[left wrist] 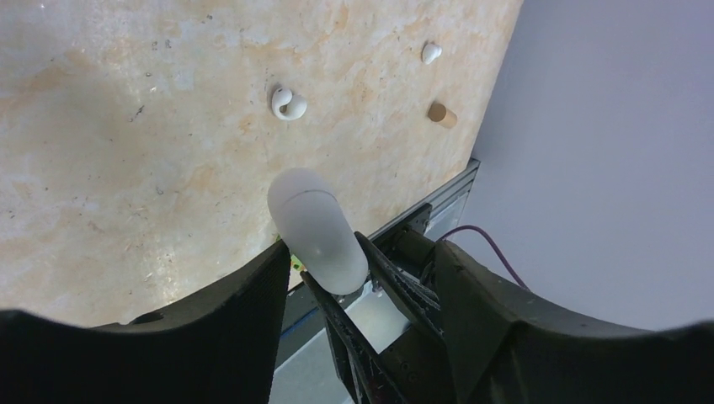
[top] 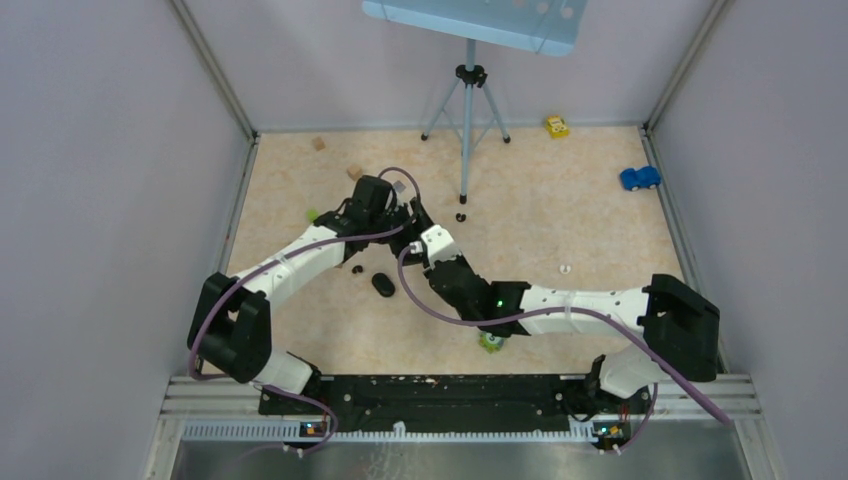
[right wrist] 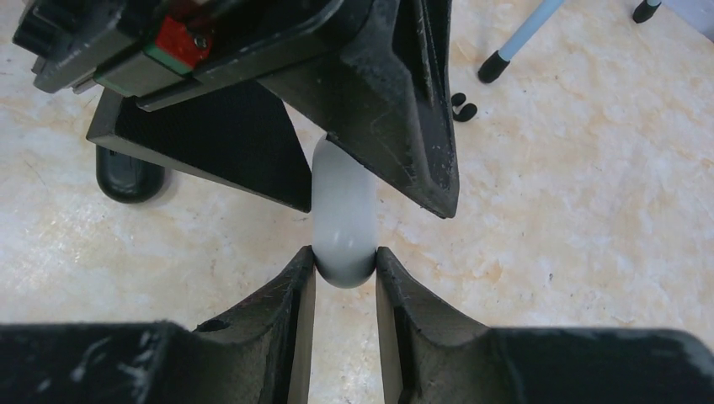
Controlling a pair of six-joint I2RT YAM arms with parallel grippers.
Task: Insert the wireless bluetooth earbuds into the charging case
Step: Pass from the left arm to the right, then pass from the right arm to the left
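Pre-insertion, unopened: white charging case (right wrist: pixel 343 210) aloft, pinched at one end by the narrow-set right gripper (right wrist: pixel 343 271), loosely flanked by the spread left gripper (left wrist: pixel 364 252), white earbuds (left wrist: pixel 288 103) on the table (left wrist: pixel 126 126) below; next, seemingly, the left gripper backing away.

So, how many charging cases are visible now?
2. The white charging case is gripped by the right end effector; the black charging case lies on the table near the left arm. Others may be hidden.

Even, bright light, soft shadows; the charging case (right wrist: pixel 342 215) slightly blurred.
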